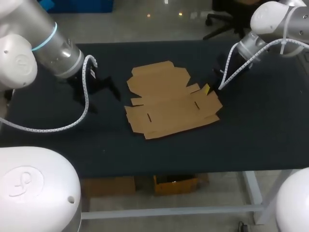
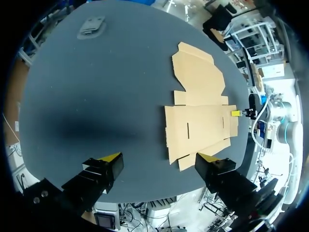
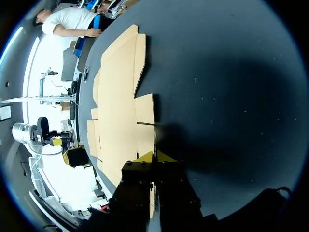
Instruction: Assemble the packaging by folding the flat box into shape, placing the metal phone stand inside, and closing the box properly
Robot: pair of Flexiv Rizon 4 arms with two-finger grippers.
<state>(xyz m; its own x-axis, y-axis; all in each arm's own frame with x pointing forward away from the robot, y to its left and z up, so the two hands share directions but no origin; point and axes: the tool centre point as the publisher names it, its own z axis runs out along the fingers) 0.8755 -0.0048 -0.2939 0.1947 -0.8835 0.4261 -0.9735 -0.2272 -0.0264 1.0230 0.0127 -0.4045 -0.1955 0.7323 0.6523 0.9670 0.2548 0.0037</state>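
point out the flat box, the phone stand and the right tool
flat box [image 1: 169, 104], head view, its middle panel
phone stand [image 2: 91, 26], left wrist view, its metal plate
right tool [image 3: 154, 157], right wrist view, between its yellow tips

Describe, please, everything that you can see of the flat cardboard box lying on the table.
The flat box is an unfolded sheet of brown cardboard with flaps, tabs, crease lines and two short slots. It lies spread out near the middle of the dark table, not yet folded into shape. The right gripper pinches one side flap between its yellow tips. Nothing else touches the box.
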